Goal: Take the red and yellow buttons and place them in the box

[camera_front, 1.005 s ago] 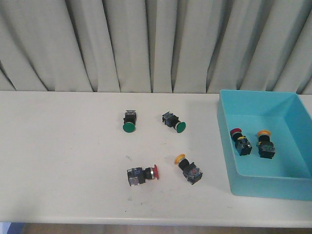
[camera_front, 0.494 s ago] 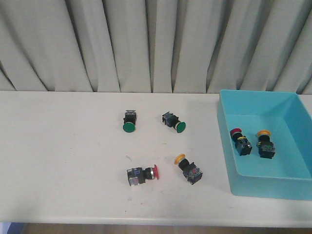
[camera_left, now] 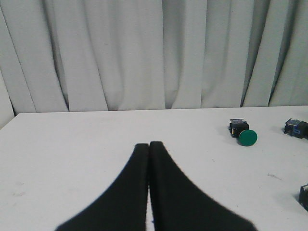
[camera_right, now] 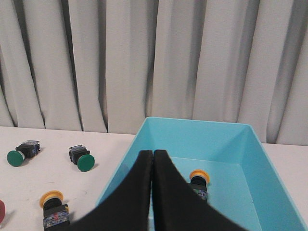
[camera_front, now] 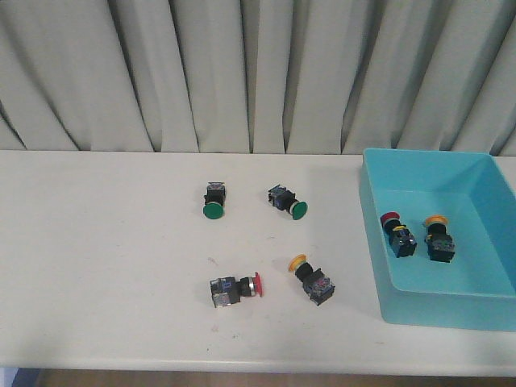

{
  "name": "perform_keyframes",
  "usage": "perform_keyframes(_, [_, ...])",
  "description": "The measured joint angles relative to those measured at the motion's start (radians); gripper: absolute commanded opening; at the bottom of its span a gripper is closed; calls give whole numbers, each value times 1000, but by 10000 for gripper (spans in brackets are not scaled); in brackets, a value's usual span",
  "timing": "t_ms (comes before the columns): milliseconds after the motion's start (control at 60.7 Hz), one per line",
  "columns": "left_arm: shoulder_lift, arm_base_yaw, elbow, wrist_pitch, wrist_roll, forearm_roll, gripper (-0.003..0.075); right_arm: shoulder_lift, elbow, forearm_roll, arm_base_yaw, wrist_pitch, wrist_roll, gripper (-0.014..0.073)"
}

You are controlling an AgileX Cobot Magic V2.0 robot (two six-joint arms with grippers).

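Note:
On the white table a red button [camera_front: 236, 289] lies on its side near the front, and a yellow button [camera_front: 313, 277] lies just right of it. The turquoise box [camera_front: 372, 242] stands at the right, holding one red button [camera_front: 397, 233] and one yellow button [camera_front: 439, 238]. Neither arm shows in the front view. My left gripper [camera_left: 148, 145] is shut and empty over bare table. Shut and empty too, my right gripper [camera_right: 153, 154] hangs over the box's near wall [camera_right: 120, 178], with the boxed yellow button [camera_right: 199, 182] and the table's yellow button [camera_right: 53, 206] in sight.
Two green-capped buttons lie farther back, one [camera_front: 213, 201] left and one [camera_front: 288, 201] right; the left wrist view shows a green one [camera_left: 243, 133]. A grey pleated curtain [camera_front: 258, 72] closes off the back. The table's front edge [camera_front: 242, 371] runs along the bottom.

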Motion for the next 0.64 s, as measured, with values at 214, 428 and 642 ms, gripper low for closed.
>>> perform_keyframes(214, [0,0,0,0,0,0,-6,0,0,0,0,0,0,-8])
perform_keyframes(428, [0,0,0,0,0,0,-6,0,0,0,0,9,0,-8])
perform_keyframes(642, [0,0,0,0,0,0,-6,0,0,0,0,13,0,-8])
